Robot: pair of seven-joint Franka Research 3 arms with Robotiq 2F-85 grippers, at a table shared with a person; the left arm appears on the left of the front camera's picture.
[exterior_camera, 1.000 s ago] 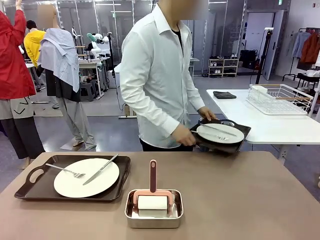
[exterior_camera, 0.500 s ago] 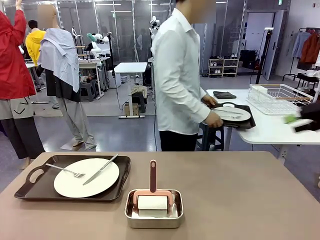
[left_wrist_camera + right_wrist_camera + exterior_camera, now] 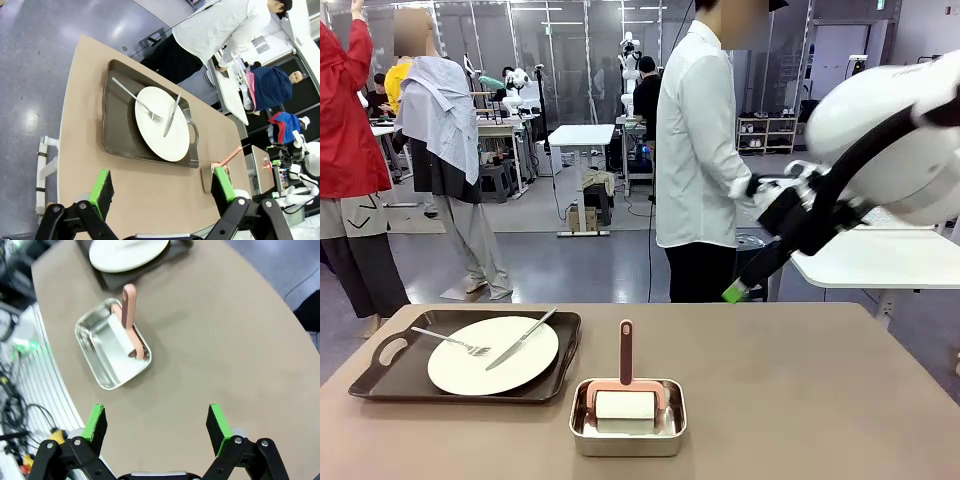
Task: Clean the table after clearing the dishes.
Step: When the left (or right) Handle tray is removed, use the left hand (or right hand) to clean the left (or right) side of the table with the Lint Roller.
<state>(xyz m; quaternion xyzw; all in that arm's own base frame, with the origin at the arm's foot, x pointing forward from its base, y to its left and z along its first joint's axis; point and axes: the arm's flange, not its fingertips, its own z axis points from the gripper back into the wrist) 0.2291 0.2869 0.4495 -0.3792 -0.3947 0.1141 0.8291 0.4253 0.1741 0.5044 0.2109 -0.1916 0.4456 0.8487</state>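
The brown table (image 3: pixel 800 400) holds a dark handled tray (image 3: pixel 380 375) at its left, carrying a white plate (image 3: pixel 492 356) with a fork (image 3: pixel 450 342) and a knife (image 3: pixel 523 338). My right gripper (image 3: pixel 738 290) hangs high over the table's far right edge. In its wrist view it stands open (image 3: pixel 156 422) above bare tabletop, short of a steel tray (image 3: pixel 95 357) with a pink-handled roller (image 3: pixel 129 305). My left gripper (image 3: pixel 161 186) is open above the table's left end, with the plate (image 3: pixel 162 124) and its tray (image 3: pixel 117 125) ahead of it.
The small steel tray (image 3: pixel 627 432) with the roller (image 3: pixel 626 350) sits at front centre. A person in a white shirt (image 3: pixel 695 150) stands just beyond the far edge, turned toward a white side table (image 3: pixel 880 265). My right arm (image 3: pixel 890 130) spans the upper right.
The person carried the other tray of dishes off to the white side table and turned away. My right arm swung in from the right and now hides that spot.
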